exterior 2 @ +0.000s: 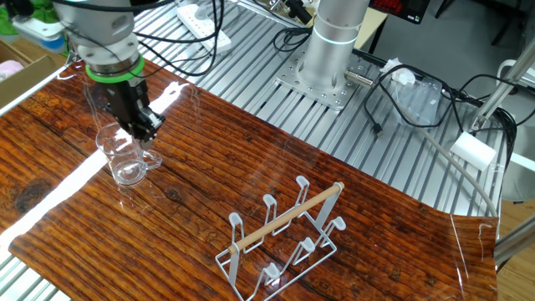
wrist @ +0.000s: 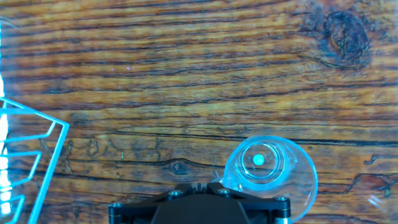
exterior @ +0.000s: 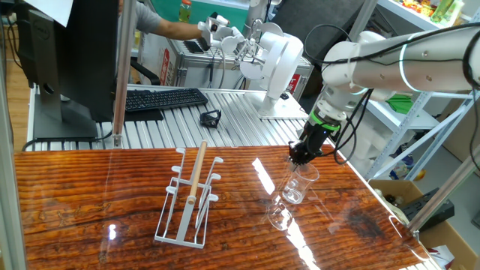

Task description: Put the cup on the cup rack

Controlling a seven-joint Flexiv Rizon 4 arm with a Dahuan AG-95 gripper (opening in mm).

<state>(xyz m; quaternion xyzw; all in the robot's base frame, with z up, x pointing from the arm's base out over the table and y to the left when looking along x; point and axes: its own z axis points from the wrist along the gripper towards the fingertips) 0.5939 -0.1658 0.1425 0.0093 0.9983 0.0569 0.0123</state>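
Glass cup (exterior: 297, 184): clear, upright, not held, standing on the bench (exterior: 90, 202).
Gripper (exterior: 299, 158): pointing down, shut, holding nothing.
Rack (exterior: 189, 196): white wire, wooden rod, well apart from cup.

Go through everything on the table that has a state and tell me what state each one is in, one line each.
cup: upright, mouth up, empty, not held by the fingers, not on the rack.
gripper: pointing down, shut, holding nothing.
cup rack: standing on the table, all pegs bare, wooden rod on top.
table: glossy wood, glare streaks near the cup.
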